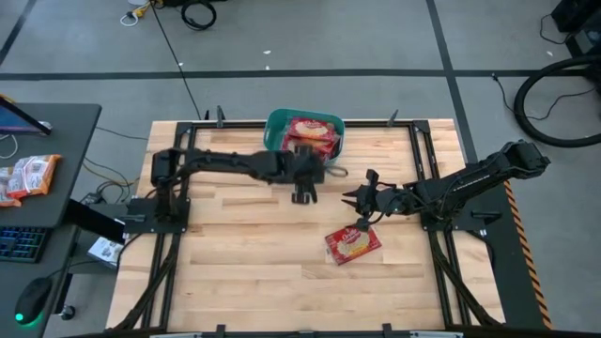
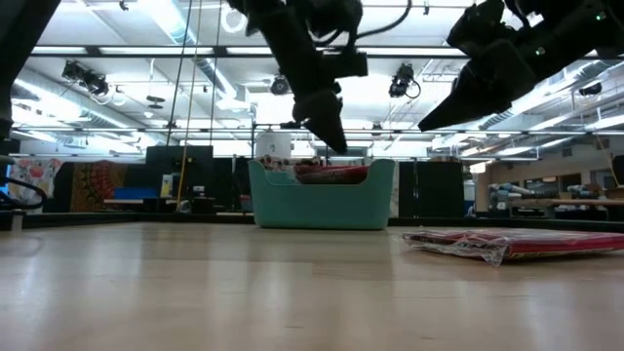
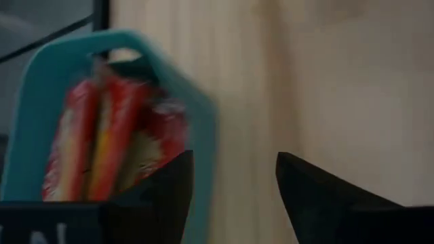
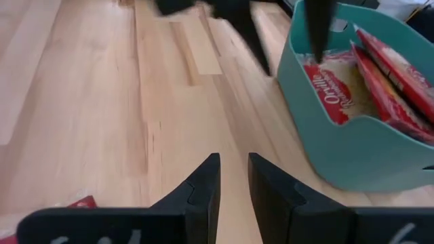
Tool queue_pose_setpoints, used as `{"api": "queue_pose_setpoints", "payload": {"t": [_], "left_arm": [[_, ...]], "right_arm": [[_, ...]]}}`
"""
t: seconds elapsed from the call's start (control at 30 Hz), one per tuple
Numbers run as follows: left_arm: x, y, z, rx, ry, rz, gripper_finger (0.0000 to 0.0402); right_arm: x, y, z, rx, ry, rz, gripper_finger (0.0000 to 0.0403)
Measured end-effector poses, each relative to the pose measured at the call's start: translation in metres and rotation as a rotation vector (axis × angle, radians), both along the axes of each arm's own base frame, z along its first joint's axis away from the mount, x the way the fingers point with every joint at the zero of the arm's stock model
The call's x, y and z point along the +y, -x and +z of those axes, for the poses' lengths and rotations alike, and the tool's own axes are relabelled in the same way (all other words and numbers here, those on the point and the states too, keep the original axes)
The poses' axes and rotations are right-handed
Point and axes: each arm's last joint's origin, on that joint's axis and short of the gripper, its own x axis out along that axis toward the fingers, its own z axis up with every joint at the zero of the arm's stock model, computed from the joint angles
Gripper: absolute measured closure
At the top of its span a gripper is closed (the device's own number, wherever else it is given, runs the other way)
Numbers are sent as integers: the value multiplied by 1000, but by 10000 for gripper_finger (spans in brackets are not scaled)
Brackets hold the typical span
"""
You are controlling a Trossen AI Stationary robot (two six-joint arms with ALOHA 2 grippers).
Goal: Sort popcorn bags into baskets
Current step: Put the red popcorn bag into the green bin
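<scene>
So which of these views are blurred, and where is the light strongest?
Left wrist view: motion blur smears the teal basket and the red popcorn bags inside it, while the left hand stays sharper. Right wrist view: the far arm is streaked, the basket's rim soft. Low view: bright ceiling lights turn both arms into dark silhouettes. High view: even light, only soft shadows.

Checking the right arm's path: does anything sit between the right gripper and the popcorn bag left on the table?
Yes. In the high view the right gripper hangs just beside the popcorn bag; a black cable loops down between them.
</scene>
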Motion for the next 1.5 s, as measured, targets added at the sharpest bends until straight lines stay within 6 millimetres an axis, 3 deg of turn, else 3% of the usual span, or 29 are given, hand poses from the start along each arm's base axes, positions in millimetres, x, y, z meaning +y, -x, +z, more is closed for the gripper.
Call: {"api": "queue_pose_setpoints", "payload": {"t": [0.23,0.5,0.7,1.0,1.17,1.27,1.5], "left_arm": [[-35,2,-4,50,23,-39,221],[-73,12,-15,120,68,-39,244],[-89,36,-32,73,26,-49,253],[-114,71,-43,-174,117,-208,256],[-126,75,-51,-260,161,-282,256],[-129,78,-54,-245,164,-267,255],[-129,80,-56,-236,153,-225,255]], "right_arm": [[3,0,-1,5,-44,48,321],[22,0,-7,36,-48,159,321],[38,-8,-16,30,-115,262,321],[63,-13,-45,367,-339,275,321],[77,-17,-47,538,-290,264,321],[86,-20,-38,597,-239,240,315],[114,-29,-31,719,-77,304,269]]}}
